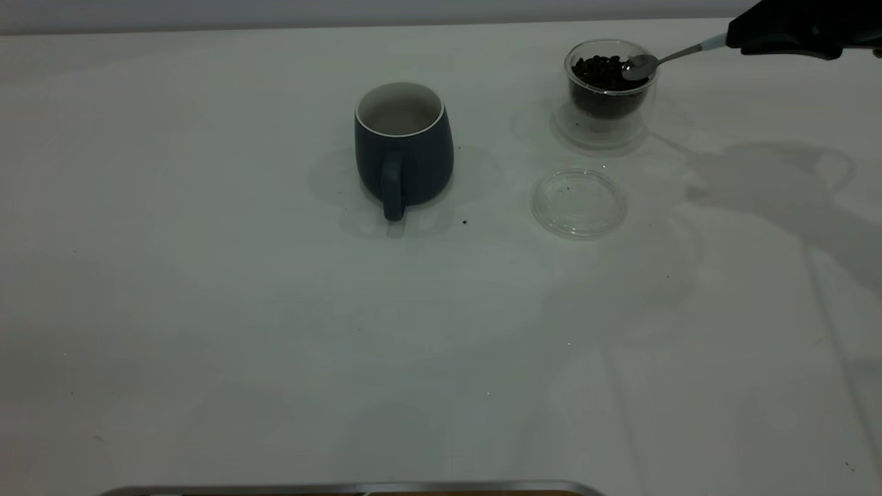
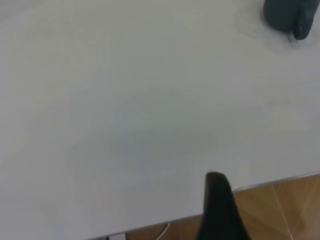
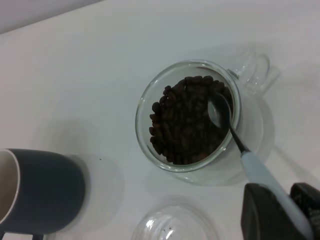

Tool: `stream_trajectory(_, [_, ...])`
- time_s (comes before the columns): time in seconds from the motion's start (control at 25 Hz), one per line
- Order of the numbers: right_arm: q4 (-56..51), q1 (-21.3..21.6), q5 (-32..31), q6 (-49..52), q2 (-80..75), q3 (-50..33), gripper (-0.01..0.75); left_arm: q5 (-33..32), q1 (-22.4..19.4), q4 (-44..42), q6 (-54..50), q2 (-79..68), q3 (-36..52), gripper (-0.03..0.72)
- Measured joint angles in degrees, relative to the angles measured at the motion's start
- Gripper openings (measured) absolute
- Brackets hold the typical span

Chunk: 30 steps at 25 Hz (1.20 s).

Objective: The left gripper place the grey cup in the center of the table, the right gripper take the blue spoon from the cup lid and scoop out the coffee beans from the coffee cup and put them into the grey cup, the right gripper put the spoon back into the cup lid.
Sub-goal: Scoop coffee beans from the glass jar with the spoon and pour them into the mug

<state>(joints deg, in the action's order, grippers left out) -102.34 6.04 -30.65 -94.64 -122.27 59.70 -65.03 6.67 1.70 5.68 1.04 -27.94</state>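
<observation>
The grey cup (image 1: 403, 148) stands upright near the table's (image 1: 207, 310) middle, handle toward the front, inside white and bare. It also shows in the right wrist view (image 3: 40, 192) and the left wrist view (image 2: 290, 17). The coffee cup (image 1: 610, 93) stands at the back right, full of coffee beans (image 1: 599, 72). My right gripper (image 1: 747, 43) is shut on the blue spoon's handle (image 3: 262, 172) and holds its bowl (image 3: 218, 111) over the beans, just inside the glass rim (image 3: 150, 100). The cup lid (image 1: 579, 203) lies bare in front of the coffee cup. One finger of my left gripper (image 2: 220, 210) shows at the table's front edge.
A few dark specks lie on the table, one by the grey cup's handle (image 1: 464, 222). A metal edge strip (image 1: 344, 488) runs along the front. Wooden floor (image 2: 280, 210) shows beyond the table's edge.
</observation>
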Motion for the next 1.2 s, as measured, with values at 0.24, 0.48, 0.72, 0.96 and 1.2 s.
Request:
stream_trajectory(0.24, [-0.1,-0.3,-1.6,2.0,-3.3,2.0,0.107,0.0,0.0,0.0,0.0,0.0,0.0,0.567])
stream_trajectory(0.48, [-0.1,-0.3,-4.3,6.9,-4.6,2.5,0.107,0.0,0.0,0.0,0.0,0.0,0.0,0.567])
stream_trajectory(0.72, [-0.2,-0.3,-7.6,11.9,-7.2,2.6,0.107,0.0,0.0,0.0,0.0,0.0,0.0,0.567])
stream_trajectory(0.96, [-0.2,0.1,-10.3,16.0,-7.8,2.7,0.107,0.0,0.0,0.0,0.1,0.0,0.0,0.567])
stream_trajectory(1.2, [-0.2,2.6,-13.4,20.1,-7.8,3.2,0.107,0.0,0.0,0.0,0.1,0.0,0.0,0.567])
